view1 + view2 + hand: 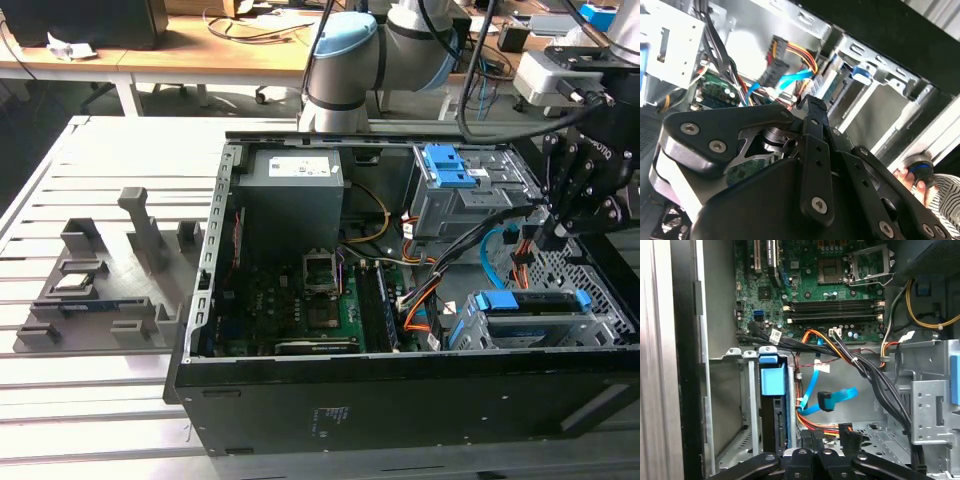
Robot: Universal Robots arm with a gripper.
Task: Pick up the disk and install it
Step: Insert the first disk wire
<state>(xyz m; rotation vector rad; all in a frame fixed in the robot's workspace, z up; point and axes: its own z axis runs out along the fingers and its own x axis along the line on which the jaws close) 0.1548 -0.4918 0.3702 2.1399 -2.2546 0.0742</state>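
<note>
The disk (528,300) sits inside the open computer case (215,260). It is in a grey metal cage (600,325) in the corner of the case closest to the exterior view, on the exterior view's right. It stands on its thin edge, and its blue plastic rail (772,380) faces up out of the cage. The gripper (548,235) hangs just above that corner, over a bunch of wires (832,400), and it is not touching the disk. I cannot tell if the gripper is squeezed together or let go. The disk looks hard and stiff, so it will probably not bend. It is likely a bit heavy for how small it is. Its metal sides look smooth, so it could slip. It can break inside if it is dropped or bumped. The blue rails on its 2 long edges look like the best place to hold it, not the flat face. I count 1 disk, 1 gripper, 1 case and 2 cages, the other cage (455,195) being by the far edge of the case. 1 grey tray (100,290) lies on the table beside the case.
</note>
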